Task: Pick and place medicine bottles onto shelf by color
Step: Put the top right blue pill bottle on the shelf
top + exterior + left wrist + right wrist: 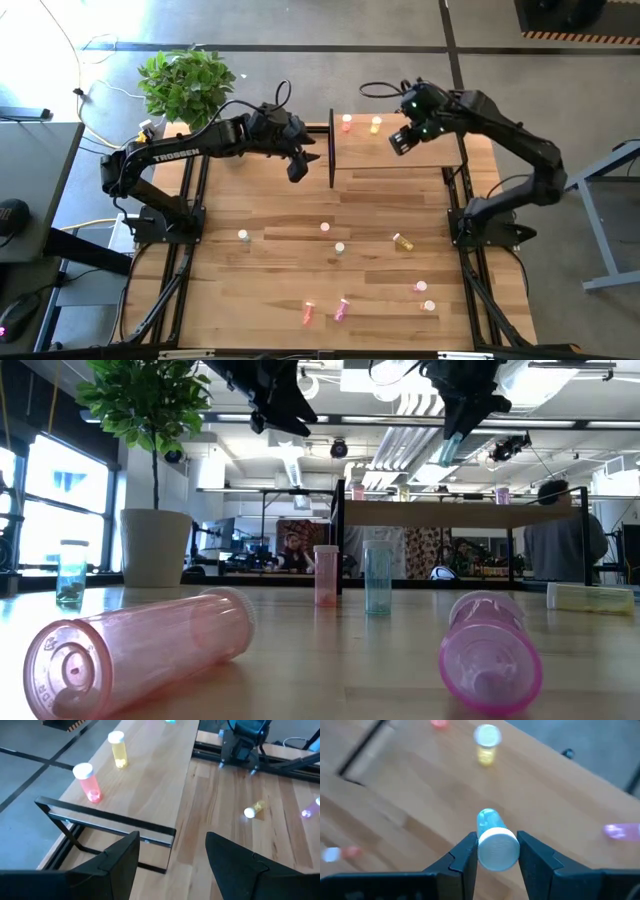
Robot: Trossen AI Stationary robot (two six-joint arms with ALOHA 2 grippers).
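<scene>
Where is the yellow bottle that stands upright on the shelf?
In the high view the yellow bottle stands on the shelf beside the red bottle, near the right gripper.

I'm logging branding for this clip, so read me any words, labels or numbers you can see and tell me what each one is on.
"TROSSEN": white letters along the left arm, seen from above.
Embossed marks on the base of the nearest pink bottle, lying on the table: too blurred to read.
The other bottles, the shelf and the plant pot show no readable text.
</scene>
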